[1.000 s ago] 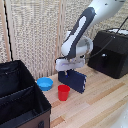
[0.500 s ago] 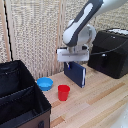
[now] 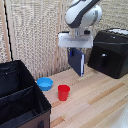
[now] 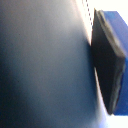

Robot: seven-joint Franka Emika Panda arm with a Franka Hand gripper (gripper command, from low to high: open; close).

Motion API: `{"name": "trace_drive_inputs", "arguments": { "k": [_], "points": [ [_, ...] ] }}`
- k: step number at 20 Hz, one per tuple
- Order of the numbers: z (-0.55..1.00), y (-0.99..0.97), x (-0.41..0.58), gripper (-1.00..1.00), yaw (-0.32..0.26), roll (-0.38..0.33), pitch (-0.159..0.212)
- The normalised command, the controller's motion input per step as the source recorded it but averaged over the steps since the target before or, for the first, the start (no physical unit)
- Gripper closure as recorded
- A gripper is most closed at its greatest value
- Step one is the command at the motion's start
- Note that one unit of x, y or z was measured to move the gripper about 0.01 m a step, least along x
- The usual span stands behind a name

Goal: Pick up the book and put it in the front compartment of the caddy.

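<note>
The gripper (image 3: 75,47) held the book (image 3: 77,62) clamped between its jaws, hanging on edge in the air above the wooden table (image 3: 95,100), clear of the red cup (image 3: 63,92) and blue bowl (image 3: 44,83). The carry step seemed in hand. The next move likely called for travel toward the exterior view's left, over the caddy (image 3: 20,100), then lowering into 1 of its 2 sections.

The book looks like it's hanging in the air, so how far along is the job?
Pickup looks done: the book hangs clear of the table under the gripper. In hand: carrying it. Left: placing it in the caddy, whose front compartment holds no book yet.
</note>
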Motion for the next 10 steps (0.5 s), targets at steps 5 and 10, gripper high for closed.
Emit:
{"name": "trace_drive_inputs", "arguments": {
  "k": [5,10],
  "points": [
    [0.65,0.0,-0.095,1.0,-0.306,0.071,0.0],
    [0.59,0.05,-0.041,1.0,-0.309,0.057,-0.015]
  ]
}}
